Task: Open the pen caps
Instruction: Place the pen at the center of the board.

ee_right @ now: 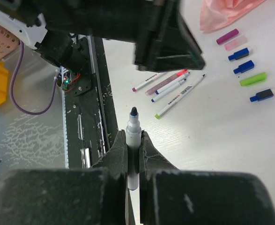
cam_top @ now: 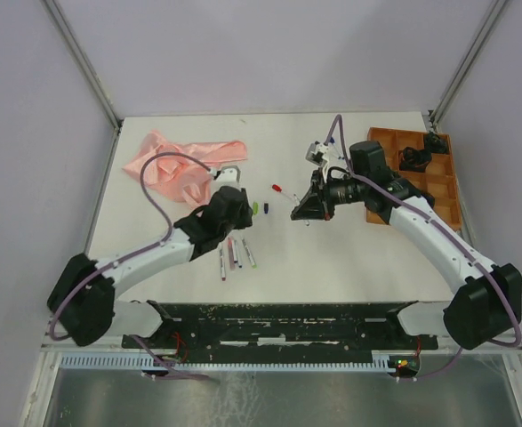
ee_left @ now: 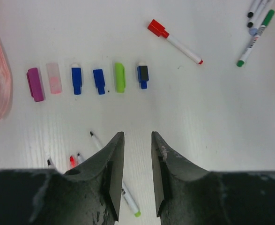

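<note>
Right wrist: uncapped pen (ee_right: 133,140), seemingly dark-tipped.

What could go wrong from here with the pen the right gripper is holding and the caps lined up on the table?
1. The right gripper pinches an uncapped pen, bare tip out, near the left arm; it might smear ink on it.
2. The open left gripper hovers over loose uncapped pens; dropping lower could scatter them.
3. A sweep forward might knock the row of pen caps.
</note>
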Controlling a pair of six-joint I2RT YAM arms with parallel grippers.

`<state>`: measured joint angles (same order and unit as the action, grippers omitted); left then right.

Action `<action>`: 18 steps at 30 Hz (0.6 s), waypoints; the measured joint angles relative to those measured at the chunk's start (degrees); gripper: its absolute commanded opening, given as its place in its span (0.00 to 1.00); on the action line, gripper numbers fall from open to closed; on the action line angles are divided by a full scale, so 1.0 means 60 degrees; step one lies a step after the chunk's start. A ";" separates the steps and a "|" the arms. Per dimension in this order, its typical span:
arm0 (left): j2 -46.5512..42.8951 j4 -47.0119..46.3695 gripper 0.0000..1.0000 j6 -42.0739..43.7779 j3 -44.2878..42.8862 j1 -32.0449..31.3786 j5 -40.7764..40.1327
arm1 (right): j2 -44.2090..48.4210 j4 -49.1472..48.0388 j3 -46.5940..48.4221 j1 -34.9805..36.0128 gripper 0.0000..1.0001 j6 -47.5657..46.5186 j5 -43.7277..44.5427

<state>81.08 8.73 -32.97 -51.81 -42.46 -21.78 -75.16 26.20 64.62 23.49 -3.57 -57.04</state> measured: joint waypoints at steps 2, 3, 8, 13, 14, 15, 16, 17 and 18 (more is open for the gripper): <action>-0.1206 -0.0787 0.43 0.0080 0.1191 0.0000 0.0226 | -0.0131 -0.0561 -0.0240 0.0033 0.00 0.0521 0.0036; -0.1942 -0.1242 0.45 0.0109 0.1861 0.0000 0.0339 | -0.0204 -0.0809 -0.0357 0.0095 0.00 0.0743 0.0131; -0.4925 -0.2667 0.49 0.0142 0.4178 0.0000 0.0452 | -0.0812 -0.1610 -0.0758 0.0761 0.00 0.1723 0.1475; -0.7147 -0.2900 0.52 0.0044 0.5686 0.0000 0.0149 | -0.1756 -0.1810 -0.0765 0.2025 0.00 0.2175 0.3384; -0.7515 -0.2903 0.52 -0.0004 0.5898 0.0000 0.0120 | -0.1949 -0.1810 -0.0761 0.2259 0.00 0.2288 0.3789; -0.7901 -0.2867 0.52 -0.0044 0.6131 0.0000 0.0058 | -0.2146 -0.1796 -0.0739 0.2455 0.00 0.2401 0.4131; -0.8251 -0.2816 0.53 -0.0066 0.6320 0.0000 0.0004 | -0.2415 -0.1759 -0.0692 0.2699 0.00 0.2575 0.4645; -0.8677 -0.2721 0.53 -0.0102 0.6517 0.0000 -0.0073 | -0.2626 -0.1723 -0.0645 0.2845 0.00 0.2692 0.4972; -0.9016 -0.2612 0.53 -0.0138 0.6659 0.0000 -0.0127 | -0.2903 -0.1632 -0.0561 0.3049 0.00 0.2878 0.5464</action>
<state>26.98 -6.94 -33.80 -11.86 -42.46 -22.55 -92.58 16.40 61.25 41.78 13.69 -24.25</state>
